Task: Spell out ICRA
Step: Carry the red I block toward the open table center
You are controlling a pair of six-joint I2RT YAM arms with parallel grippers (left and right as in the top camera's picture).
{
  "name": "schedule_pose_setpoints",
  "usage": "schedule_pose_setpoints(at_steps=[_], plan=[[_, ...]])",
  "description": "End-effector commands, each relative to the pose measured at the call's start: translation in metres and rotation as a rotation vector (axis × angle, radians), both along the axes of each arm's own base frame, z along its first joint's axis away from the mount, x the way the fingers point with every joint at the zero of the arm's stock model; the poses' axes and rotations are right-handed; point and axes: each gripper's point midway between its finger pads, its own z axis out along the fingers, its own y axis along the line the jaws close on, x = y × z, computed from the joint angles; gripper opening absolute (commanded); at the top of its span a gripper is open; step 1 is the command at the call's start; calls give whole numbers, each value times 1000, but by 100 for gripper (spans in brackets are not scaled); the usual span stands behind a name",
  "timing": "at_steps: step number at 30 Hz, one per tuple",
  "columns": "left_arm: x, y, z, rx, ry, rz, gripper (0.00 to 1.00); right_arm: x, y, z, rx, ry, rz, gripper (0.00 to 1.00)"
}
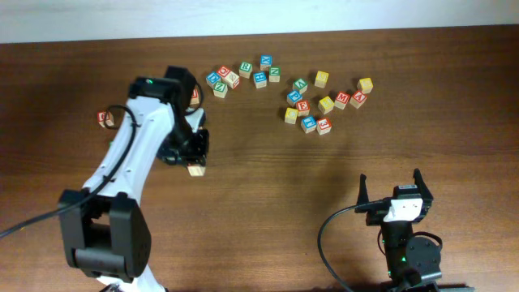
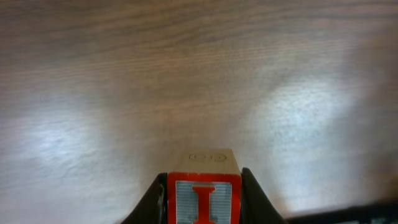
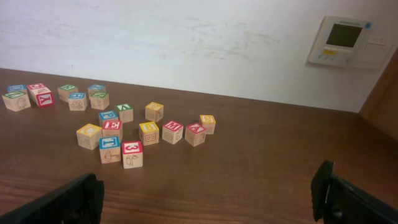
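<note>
Office-like room, wall control panel (image 3: 347,42), wooden table (image 3: 261,162)

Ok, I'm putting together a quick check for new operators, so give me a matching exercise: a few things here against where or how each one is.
Things:
1. I cube
2. right gripper
3. red-edged cube
4. red 3 cube

Place or state:
a. lying alone on the table's left side
b. jaws wide open, empty
c. clamped in the left gripper
d. in the right-hand cluster

Pairs: 1-c, 2-b, 3-a, 4-d
</note>
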Motion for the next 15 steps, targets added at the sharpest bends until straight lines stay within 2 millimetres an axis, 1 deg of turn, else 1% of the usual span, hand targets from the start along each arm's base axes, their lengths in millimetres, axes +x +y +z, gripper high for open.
schedule_pose_setpoints(at_steps=[1,4,6,11,15], plan=[[-12,4,-23,59,8,64,7,0,-1,-3,4,5,-1,98],[-14,21,-45,203,-28,114,6,0,-1,-3,4,5,-1,98],[-10,20,-53,224,-63,102,6,0,-1,-3,4,5,-1,98],[5,7,-66,204,-152,102,7,0,-1,-3,4,5,-1,98],[4,26,-68,328,-183,186,7,0,-1,-3,4,5,-1,98]])
